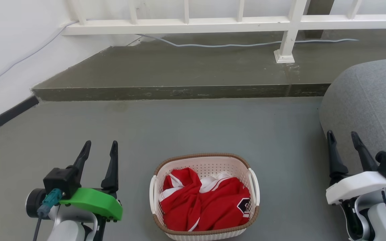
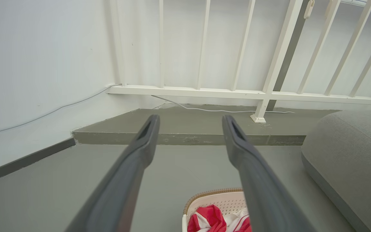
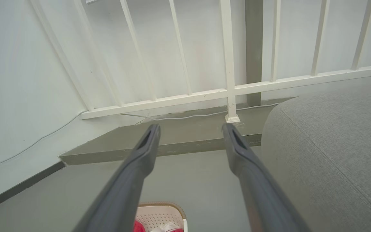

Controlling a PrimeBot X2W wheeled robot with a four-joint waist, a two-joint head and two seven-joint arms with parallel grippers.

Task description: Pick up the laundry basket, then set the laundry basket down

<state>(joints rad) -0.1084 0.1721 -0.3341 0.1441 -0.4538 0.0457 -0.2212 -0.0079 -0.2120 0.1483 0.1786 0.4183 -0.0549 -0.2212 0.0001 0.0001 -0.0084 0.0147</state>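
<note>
The laundry basket (image 1: 209, 164), cream-white and perforated with a brown woven rim and white side handles, rests on the grey floor at the bottom centre of the head view, holding red and white clothing (image 1: 206, 204). My left gripper (image 1: 101, 144) stands open to the basket's left, well apart from it. At the lower right, my right gripper (image 1: 343, 134) is open too, beside a grey cushion. In the left wrist view the basket (image 2: 214, 198) shows at the bottom edge between the fingers of the left gripper (image 2: 190, 118). In the right wrist view the basket (image 3: 161, 214) lies below the right gripper (image 3: 190, 127).
A raised concrete step (image 1: 179, 90) runs across ahead, with a white railing (image 1: 290, 30) and a pale cable (image 1: 213, 44) on it. A large grey cushion (image 1: 370, 100) sits at the right. A white wall with a dark baseboard (image 1: 5, 115) borders the left.
</note>
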